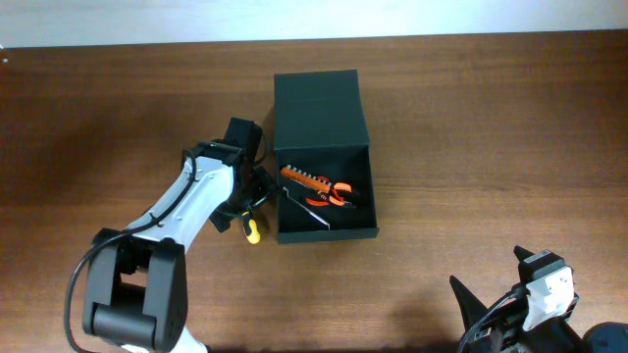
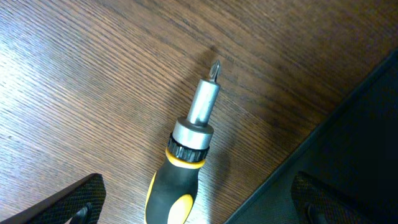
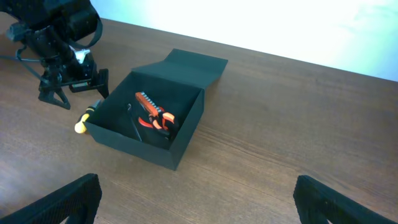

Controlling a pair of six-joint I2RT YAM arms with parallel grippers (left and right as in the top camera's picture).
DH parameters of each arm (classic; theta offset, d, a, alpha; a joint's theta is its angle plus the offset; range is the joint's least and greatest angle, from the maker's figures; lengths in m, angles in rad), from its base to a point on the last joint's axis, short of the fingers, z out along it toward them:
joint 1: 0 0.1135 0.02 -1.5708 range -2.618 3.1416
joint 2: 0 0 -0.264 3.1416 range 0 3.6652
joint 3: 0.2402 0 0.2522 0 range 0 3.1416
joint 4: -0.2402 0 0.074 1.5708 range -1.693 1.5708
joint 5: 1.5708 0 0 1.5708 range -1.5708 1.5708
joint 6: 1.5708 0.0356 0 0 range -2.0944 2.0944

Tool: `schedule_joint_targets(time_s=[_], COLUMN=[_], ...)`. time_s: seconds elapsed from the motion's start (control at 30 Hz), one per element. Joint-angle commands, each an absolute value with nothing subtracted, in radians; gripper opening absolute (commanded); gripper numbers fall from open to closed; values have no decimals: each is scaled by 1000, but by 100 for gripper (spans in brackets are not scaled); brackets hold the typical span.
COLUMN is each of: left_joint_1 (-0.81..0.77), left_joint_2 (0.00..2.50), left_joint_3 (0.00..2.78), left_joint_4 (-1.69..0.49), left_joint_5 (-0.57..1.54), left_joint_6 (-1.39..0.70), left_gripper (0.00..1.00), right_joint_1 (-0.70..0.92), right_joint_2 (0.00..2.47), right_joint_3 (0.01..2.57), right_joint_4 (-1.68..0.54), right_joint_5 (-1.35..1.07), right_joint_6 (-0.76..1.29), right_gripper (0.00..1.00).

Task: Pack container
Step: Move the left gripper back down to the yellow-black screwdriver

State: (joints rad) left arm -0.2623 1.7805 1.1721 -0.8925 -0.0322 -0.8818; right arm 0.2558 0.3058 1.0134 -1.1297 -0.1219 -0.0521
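Observation:
The container [image 1: 327, 234] is a dark green-black box at the table's middle, its flap lid [image 1: 317, 108] open and lying back. Inside lie orange-handled pliers [image 1: 320, 188] and a thin silver tool [image 1: 305, 209]. A black-and-yellow screwdriver [image 1: 251, 228] lies on the table a little left of the box. My left gripper [image 1: 253, 194] hovers over it, open. In the left wrist view the screwdriver [image 2: 186, 155] lies between the spread fingers [image 2: 199, 205], untouched, with the box wall [image 2: 348, 137] at right. My right gripper [image 3: 196, 199] is open and empty, near the front right.
The wooden table [image 1: 471, 127] runs around the box on all sides. In the right wrist view the box [image 3: 152, 150], the pliers [image 3: 154, 116], the screwdriver's yellow end [image 3: 81, 127] and the left arm [image 3: 62, 43] show.

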Motion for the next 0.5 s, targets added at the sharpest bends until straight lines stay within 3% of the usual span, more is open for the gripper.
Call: schedule_joint_targets(time_s=[0.0,0.23,0.47], left_joint_1=[-260,-260,-259], left_joint_2=[1802,1847,1893], left_joint_3=[1163,1160,1160], left_joint_4=[-890,-889,-889], left_joint_5=[-18,-17,-1], left_joint_6=[-872,-872,-873], left_gripper=[98,97,89], right_joint_1=[247,247,247], right_joint_2=[303,303,303], right_joint_3=[1011,1011,1011], right_joint_4=[-1124,-1124,-1124], right_joint_5=[-120,-120,-120], right_joint_6=[-43,-43,-43], right_gripper=[99,99,99])
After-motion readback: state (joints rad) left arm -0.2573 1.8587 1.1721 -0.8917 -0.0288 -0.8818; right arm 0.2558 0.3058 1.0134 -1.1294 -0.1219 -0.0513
